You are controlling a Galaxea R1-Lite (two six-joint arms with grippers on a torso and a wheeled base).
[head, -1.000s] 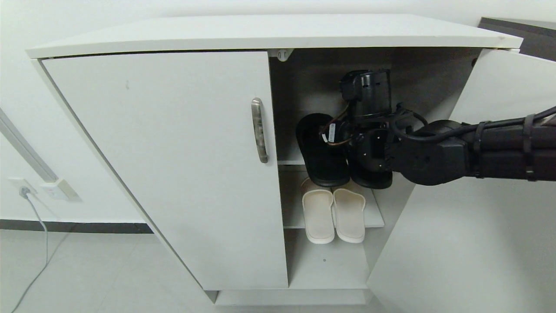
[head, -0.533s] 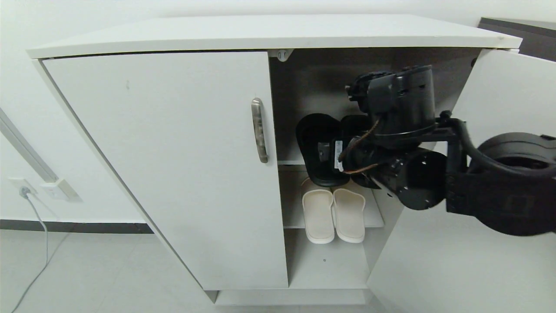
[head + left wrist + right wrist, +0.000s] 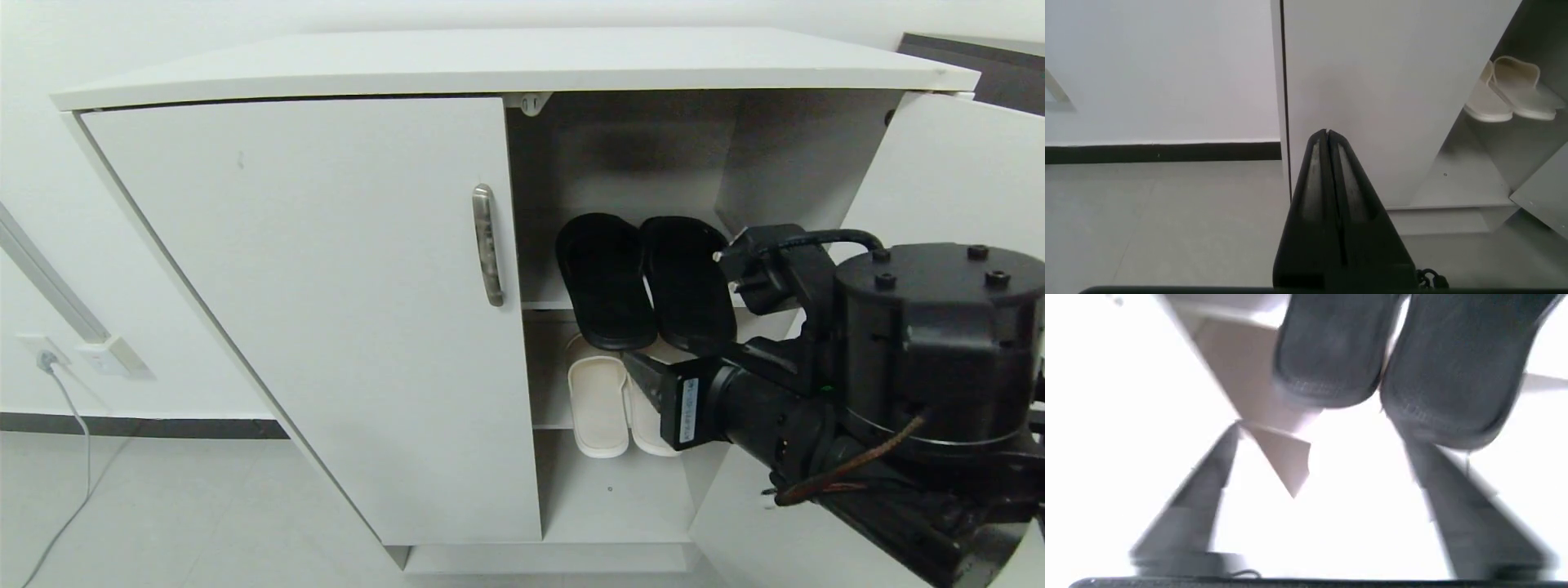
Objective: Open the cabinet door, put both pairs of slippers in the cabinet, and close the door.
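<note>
The white cabinet [image 3: 490, 65] has its left door [image 3: 310, 310] closed and its right door [image 3: 939, 180] swung open. A black pair of slippers [image 3: 645, 282] lies on the upper shelf, heels overhanging the shelf edge. Below it a white pair of slippers [image 3: 600, 404] rests on the lower shelf. My right gripper [image 3: 645, 382] is outside the opening, in front of the white pair; in the right wrist view the gripper [image 3: 1327, 441] is open and empty, with the black slippers [image 3: 1396, 351] ahead. My left gripper [image 3: 1327, 135] is shut, low before the closed door; the white slippers [image 3: 1511, 86] show beyond it.
A metal handle [image 3: 486, 245] runs down the closed door's right edge. A wall socket with a cable [image 3: 41, 355] sits low on the left wall. Bare floor [image 3: 1167, 220] lies in front of the cabinet.
My right arm has drawn back out of the upper shelf, down and toward the camera. The black slippers stay on the shelf, now fully uncovered.
</note>
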